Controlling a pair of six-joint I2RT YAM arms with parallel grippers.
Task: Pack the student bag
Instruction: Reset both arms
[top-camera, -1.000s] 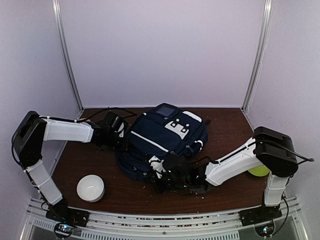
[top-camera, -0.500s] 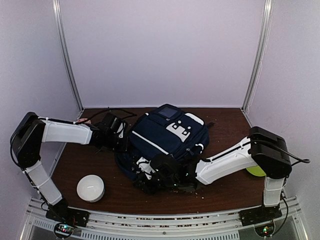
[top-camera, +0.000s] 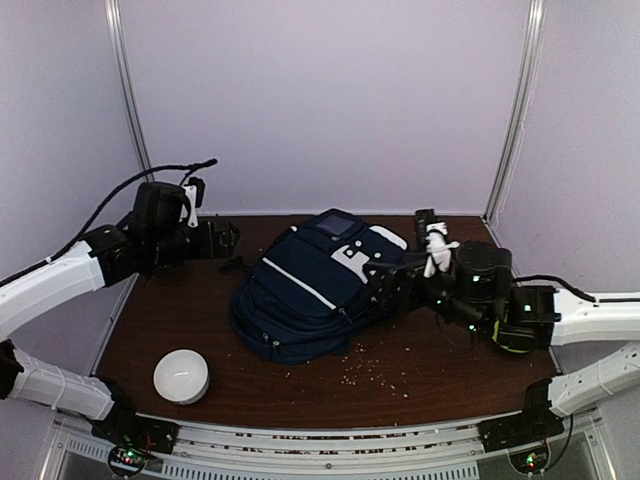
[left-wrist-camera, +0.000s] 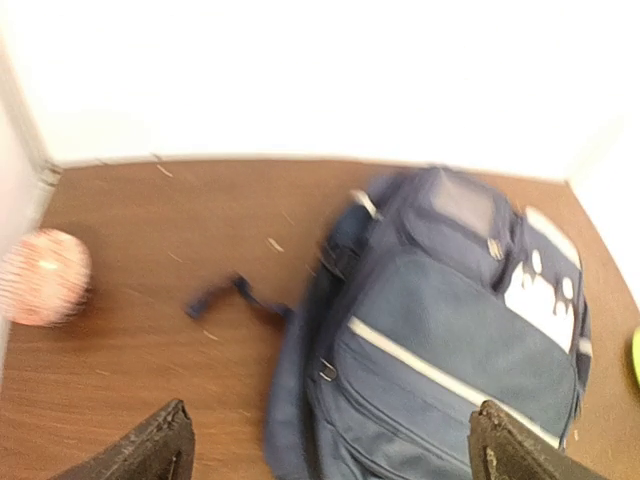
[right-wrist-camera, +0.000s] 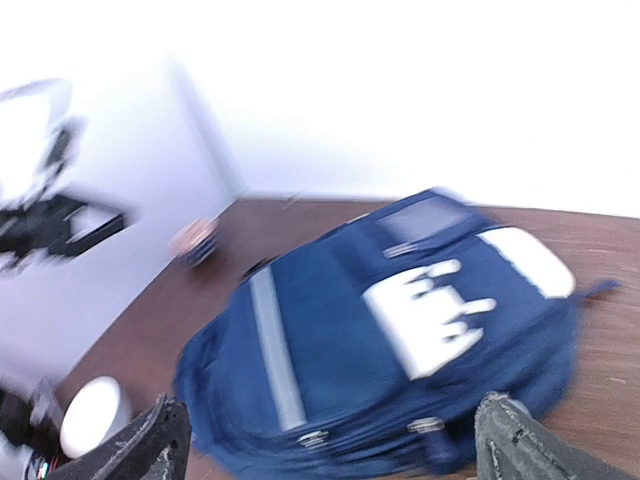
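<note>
The student bag (top-camera: 320, 285), a dark navy backpack with white stripes and a white buckle patch, lies flat in the middle of the brown table. It also fills the left wrist view (left-wrist-camera: 450, 330) and the right wrist view (right-wrist-camera: 380, 340). My left gripper (top-camera: 222, 240) hangs raised off the bag's left side, jaws wide open and empty (left-wrist-camera: 332, 450). My right gripper (top-camera: 385, 285) is raised off the bag's right side, likewise open with nothing in it (right-wrist-camera: 335, 445). Neither touches the bag.
A white round bowl (top-camera: 181, 376) sits at the front left. A pinkish striped ball (left-wrist-camera: 42, 277) lies by the left wall. A yellow-green object (top-camera: 518, 340) shows under the right arm. A loose black strap (left-wrist-camera: 235, 295) trails left of the bag. Crumbs (top-camera: 370, 370) dot the table in front.
Both grippers have opened and let go of the bag. Both arms have lifted and drawn back to their sides, and the bag has settled flat.
</note>
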